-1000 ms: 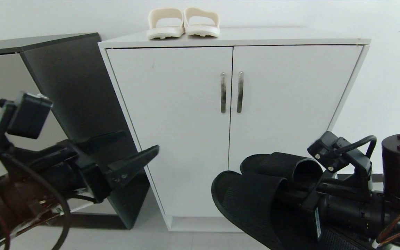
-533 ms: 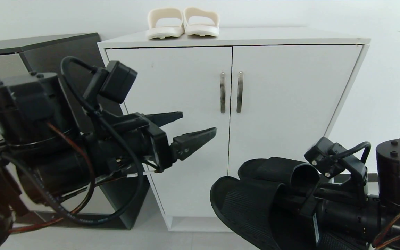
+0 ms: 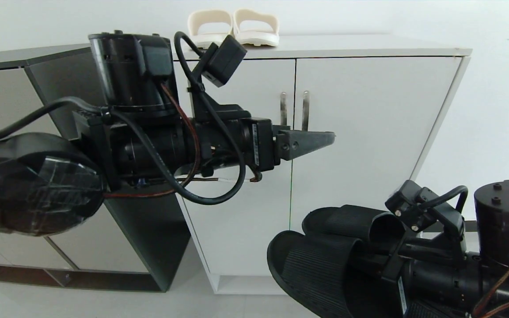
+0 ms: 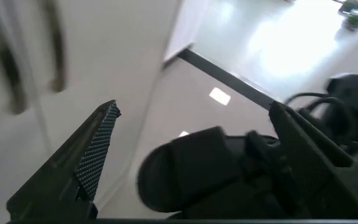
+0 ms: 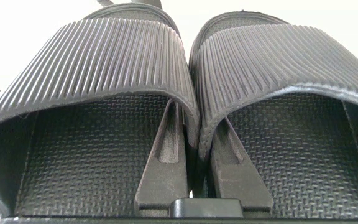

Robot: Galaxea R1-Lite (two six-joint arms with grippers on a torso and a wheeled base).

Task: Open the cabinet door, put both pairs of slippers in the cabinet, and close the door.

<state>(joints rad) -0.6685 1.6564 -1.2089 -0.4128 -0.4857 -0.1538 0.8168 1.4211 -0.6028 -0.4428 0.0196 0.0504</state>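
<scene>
At the cabinet [image 3: 369,110] front: both doors shut, and the left pincer [image 3: 330,138] is level with the lower ends of the door handles [image 3: 305,106]. Its distance from the door can't be judged. Opening looks like the step in hand.
Left pincer state: fingers spread wide with nothing between them (presumably set to take a handle).
Low before the cabinet's right door: the right pincer [image 5: 194,143] is closed on the black slippers [image 3: 316,260]. It is held off the doors, likely to leave them room to swing.
Grip logic: one finger sits inside each slipper and the adjoining side walls are pinched together, so a single grasp carries the pair.
On the cabinet top: white slippers [image 3: 234,28], side by side toward its left end, not yet handled.
Left of the cabinet: dark shelf unit [image 3: 148,229], close against it.
Head view vs left wrist view: the head view shows the left fingers edge-on, so their gap is unreadable. The wrist view shows the gap plainly, with the black pair beyond.
Right wrist view adds: finger placement under the straps, which the head view hides.
</scene>
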